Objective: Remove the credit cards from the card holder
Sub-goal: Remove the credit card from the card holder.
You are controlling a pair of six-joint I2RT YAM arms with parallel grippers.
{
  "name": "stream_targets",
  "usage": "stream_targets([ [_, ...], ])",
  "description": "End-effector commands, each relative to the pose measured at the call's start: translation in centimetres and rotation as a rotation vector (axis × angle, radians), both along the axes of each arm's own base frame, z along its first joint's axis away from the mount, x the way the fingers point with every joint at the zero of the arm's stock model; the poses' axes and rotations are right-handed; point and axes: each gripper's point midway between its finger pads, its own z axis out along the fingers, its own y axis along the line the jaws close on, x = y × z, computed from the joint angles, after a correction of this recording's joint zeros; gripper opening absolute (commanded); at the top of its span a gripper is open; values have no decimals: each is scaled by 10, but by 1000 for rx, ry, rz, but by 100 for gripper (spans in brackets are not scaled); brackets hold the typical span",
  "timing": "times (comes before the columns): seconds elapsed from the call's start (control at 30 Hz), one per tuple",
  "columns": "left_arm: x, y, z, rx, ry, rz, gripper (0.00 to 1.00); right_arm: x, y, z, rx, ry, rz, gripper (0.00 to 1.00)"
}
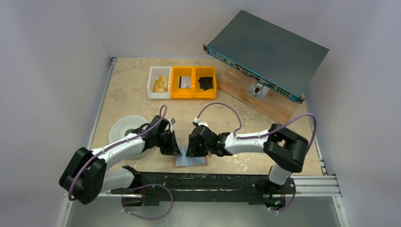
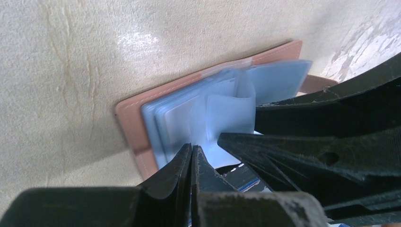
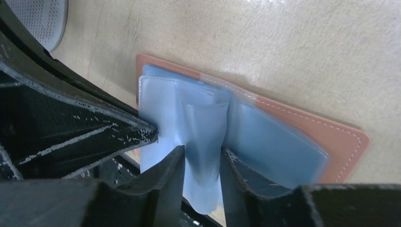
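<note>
The left gripper point(image 2: 191, 150) has its fingers pressed together at the soft, glossy blue sleeves point(image 2: 165, 120). The card holder point(image 2: 128, 124), thin stitched tan leather, lies open on the near middle of the table point(image 1: 132, 97). The right gripper point(image 3: 202, 163) has its fingers spread around one raised sleeve point(image 3: 204, 125); I cannot tell if they squeeze it. The cards, probably light, stiff and slippery, want an edge grip.

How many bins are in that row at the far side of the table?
3, side by side: white bin on the left, middle yellow bin, right yellow bin. None looks hidden.
</note>
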Motion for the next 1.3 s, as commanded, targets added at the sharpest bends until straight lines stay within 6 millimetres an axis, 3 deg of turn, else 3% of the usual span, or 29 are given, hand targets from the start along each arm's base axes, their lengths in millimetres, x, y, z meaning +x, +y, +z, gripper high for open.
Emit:
stream_targets([
  [0.0, 10, -9, 19, -45, -59, -7, 0, 3, -4, 28, -22, -50, 22, 36],
  [0.3, 11, -20, 39, -113, -82, -40, 0, 11, -5, 66, 13, -104, 0, 47],
  [0.63, 13, -47, 60, -209, -94, -73, 21, 19, -30, 86, -27, -166, -75, 47],
  [0.97, 18, -94, 55, -285, -53, -109, 33, 19, -61, 98, -38, -200, -156, 47],
  [1.27, 23, -107, 28, -247, 4, -116, 41, 15, -68, 94, -42, -190, -165, 46],
])
